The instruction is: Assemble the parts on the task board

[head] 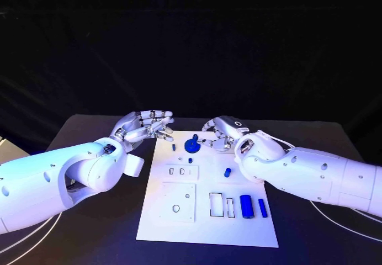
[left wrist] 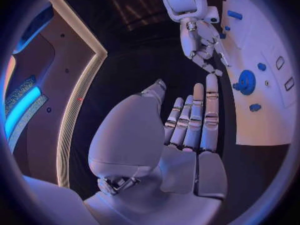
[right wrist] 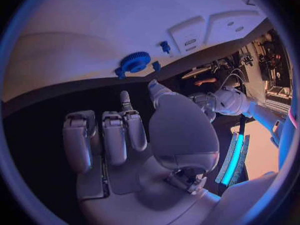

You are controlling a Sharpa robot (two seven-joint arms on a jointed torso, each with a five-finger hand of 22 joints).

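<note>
The white task board [head: 207,226] lies in the middle of the black table. A blue gear [head: 192,145] stands near its far edge, with a small blue peg [head: 174,147] beside it. A short blue part [head: 228,172] lies mid-board, and a blue cylinder [head: 246,206] and a blue bar [head: 263,207] lie near the right edge. My left hand [head: 147,127] hovers off the board's far left corner, fingers straight and empty [left wrist: 187,130]. My right hand [head: 227,131] hangs just right of the gear, fingers loosely bent [right wrist: 119,135] and holding nothing. The gear [right wrist: 134,62] is beyond its fingertips.
Raised white blocks with slots [head: 182,171] and a square plate [head: 176,201] sit on the board's left half, with rectangular cut-outs [head: 216,204] beside the cylinder. White cables [head: 338,215] curve on the table at both sides. Bare table [head: 95,232] flanks the board.
</note>
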